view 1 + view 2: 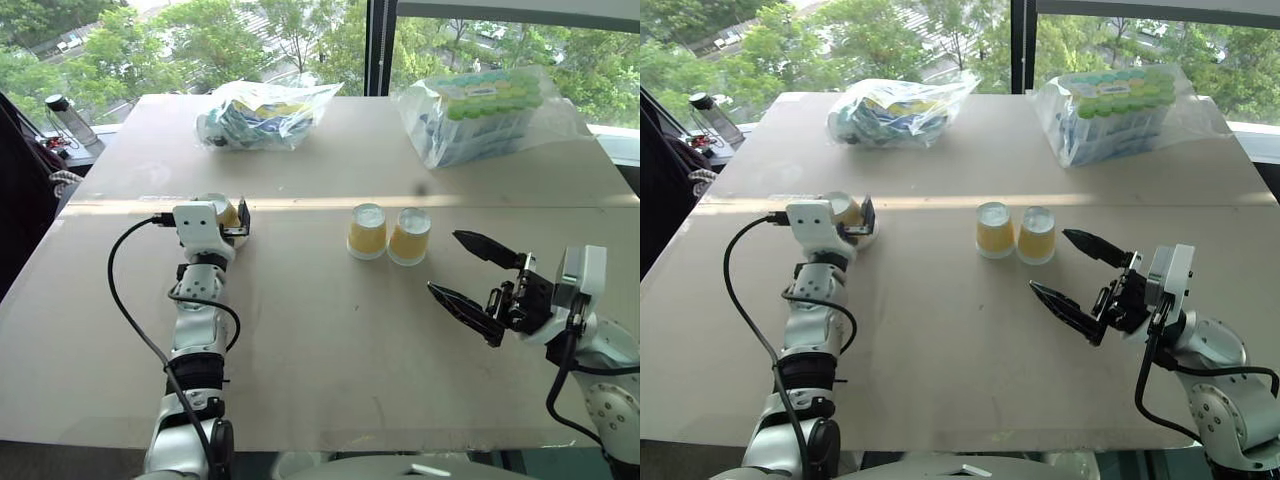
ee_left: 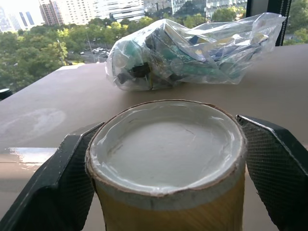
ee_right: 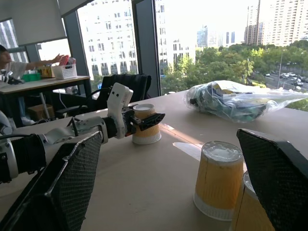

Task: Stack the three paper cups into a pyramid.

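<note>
My left claw brackets the lone inverted cup, both fingers still open around it. My right claw hangs spread wide and empty, just beside two inverted cups touching mid-table.

We see three yellow-orange paper cups with white bases, black mesh-textured fingers, and a beige table under clear bags.
</note>
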